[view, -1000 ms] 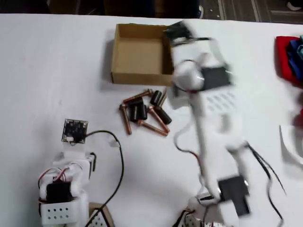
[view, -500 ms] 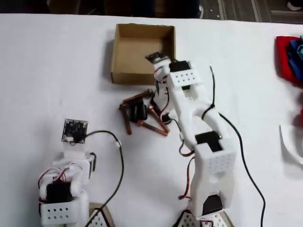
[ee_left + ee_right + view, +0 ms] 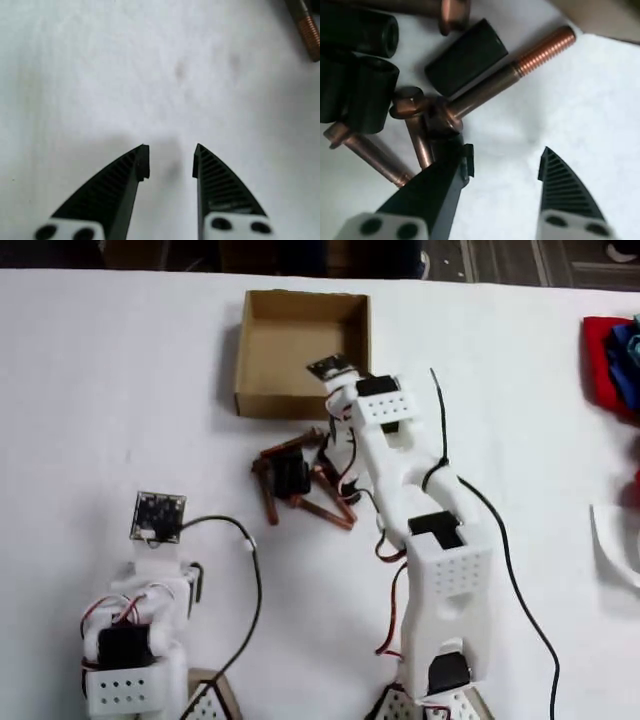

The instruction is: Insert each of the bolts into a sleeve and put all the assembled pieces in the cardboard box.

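Note:
Several copper bolts (image 3: 320,508) and black sleeves (image 3: 291,475) lie in a heap on the white table, just in front of the open cardboard box (image 3: 301,352). My right gripper (image 3: 505,162) hangs open low over the heap's edge, one finger (image 3: 445,175) over a sleeve beside the bolt heads, a long copper bolt (image 3: 510,75) and a black sleeve (image 3: 466,57) just beyond. In the high view the right arm (image 3: 385,430) stretches over the heap's right side. My left gripper (image 3: 171,162) stands open over bare table near the front left, with one bolt tip (image 3: 306,27) far off.
A small circuit board (image 3: 158,516) with a black cable (image 3: 245,570) is mounted at the left arm's gripper end. Red and blue cloth (image 3: 612,355) and a white object (image 3: 615,545) sit at the right edge. Open table lies left of the box.
The right arm swung in from beside the box and lowered onto the heap's right side, then settled slightly. The left arm stayed still.

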`<action>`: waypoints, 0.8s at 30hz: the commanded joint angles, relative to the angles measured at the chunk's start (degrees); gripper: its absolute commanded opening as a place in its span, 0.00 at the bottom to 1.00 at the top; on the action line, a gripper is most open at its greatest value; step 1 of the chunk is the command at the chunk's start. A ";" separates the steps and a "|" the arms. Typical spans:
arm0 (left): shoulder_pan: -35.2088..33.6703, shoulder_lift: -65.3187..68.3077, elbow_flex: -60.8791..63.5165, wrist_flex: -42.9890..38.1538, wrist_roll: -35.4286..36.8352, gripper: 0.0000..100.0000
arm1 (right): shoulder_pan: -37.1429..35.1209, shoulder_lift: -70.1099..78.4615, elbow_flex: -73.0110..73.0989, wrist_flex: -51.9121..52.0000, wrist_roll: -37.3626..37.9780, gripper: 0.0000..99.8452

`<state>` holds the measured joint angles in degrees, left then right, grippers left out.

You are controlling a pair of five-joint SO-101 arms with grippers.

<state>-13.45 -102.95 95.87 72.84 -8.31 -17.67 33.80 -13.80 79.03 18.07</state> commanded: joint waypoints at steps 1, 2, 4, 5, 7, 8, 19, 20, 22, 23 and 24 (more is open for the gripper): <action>0.26 -0.09 1.27 0.18 0.00 0.17 | -1.54 -2.07 -1.32 1.27 0.35 0.21; 0.26 -0.09 1.27 0.18 0.00 0.17 | -1.54 -3.12 -0.97 1.27 0.26 0.21; 0.26 -0.09 1.27 0.18 0.00 0.17 | -1.54 -5.32 -0.79 2.07 0.18 0.21; 0.26 -0.09 1.27 0.18 0.00 0.17 | -1.54 -6.37 -0.79 2.59 0.18 0.21; 0.26 -0.09 1.27 0.18 0.00 0.17 | -1.63 -8.22 -0.79 3.21 0.18 0.21; 0.26 -0.09 1.27 0.18 0.00 0.17 | -1.63 -8.66 -0.79 3.65 0.18 0.21; 0.26 -0.09 1.27 0.18 0.00 0.17 | -6.37 -9.19 4.13 2.86 0.09 0.21; 0.26 -0.09 1.27 0.18 0.00 0.17 | -6.64 -9.19 5.45 1.80 0.00 0.21; 0.26 -0.09 1.27 0.18 0.00 0.17 | -6.73 -9.19 7.82 -0.75 0.00 0.21; 0.26 -0.09 1.27 0.18 0.00 0.17 | -6.55 -9.19 8.88 -1.89 0.00 0.21; 0.26 -0.09 1.27 0.18 0.00 0.17 | -6.37 -9.19 9.93 -2.86 0.00 0.21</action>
<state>-13.45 -102.95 95.87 72.84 -8.31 -24.00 28.53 -5.54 78.59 18.07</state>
